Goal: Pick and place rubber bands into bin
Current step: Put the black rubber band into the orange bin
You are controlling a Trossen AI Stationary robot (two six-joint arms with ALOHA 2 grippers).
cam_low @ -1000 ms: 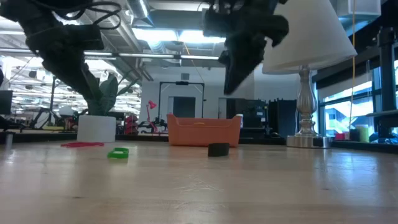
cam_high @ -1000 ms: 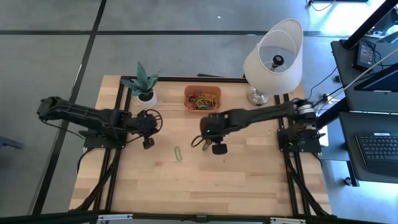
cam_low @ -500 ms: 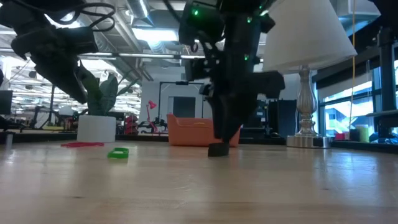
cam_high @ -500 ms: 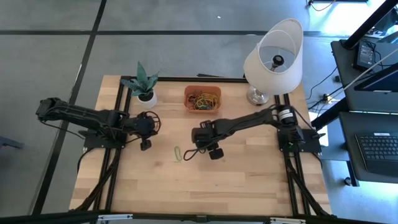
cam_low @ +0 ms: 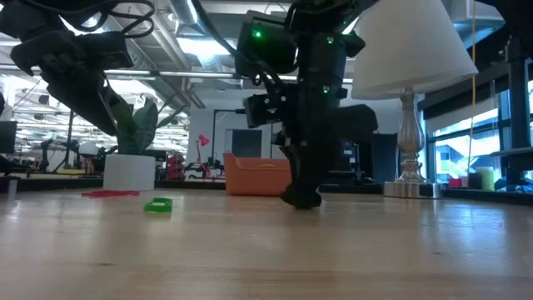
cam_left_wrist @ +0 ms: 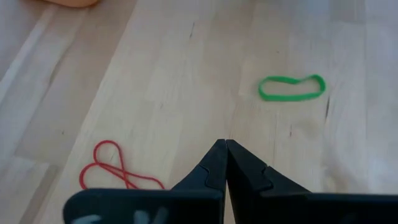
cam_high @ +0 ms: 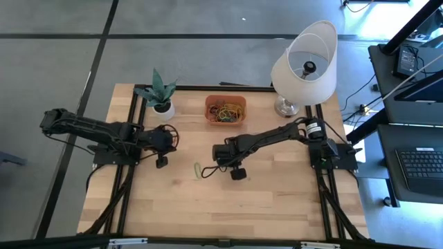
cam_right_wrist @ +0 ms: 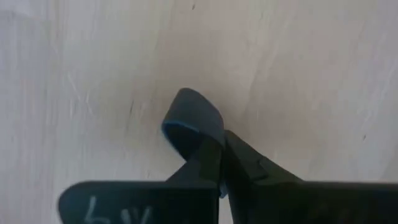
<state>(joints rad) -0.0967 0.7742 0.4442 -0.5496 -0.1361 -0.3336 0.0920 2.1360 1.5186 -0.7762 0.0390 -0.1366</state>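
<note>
Low view, nearest the camera: bare wooden table (cam_low: 266, 250). Next back, a green band (cam_low: 157, 204) lies flat at left, with a red band (cam_low: 110, 193) a little farther off beside it. At centre, the right gripper (cam_low: 301, 198) stands with its tips down on the table, fingers pinched together on a dark grey-blue band (cam_right_wrist: 189, 118); the right wrist view shows this band as a flattened loop projecting from between the closed tips and lying against the wood. The left gripper (cam_left_wrist: 225, 144) hangs above the table at left, fingers pressed fully together and holding nothing; in its wrist view the red band (cam_left_wrist: 112, 169) lies near its tips and the green band (cam_left_wrist: 291, 88) farther ahead, both flat on the wood and well apart from each other.

Behind these stands the orange bin (cam_low: 271, 175), and in the high view the bin (cam_high: 225, 110) holds a tangle of mixed-colour bands (cam_high: 225, 112). A white pot (cam_low: 128, 171) with a plant stands to its left, a lamp (cam_low: 408, 50) to its right. In the high view the right gripper (cam_high: 223, 164) is at table centre, with the green band (cam_high: 198, 170) just beside it.
</note>
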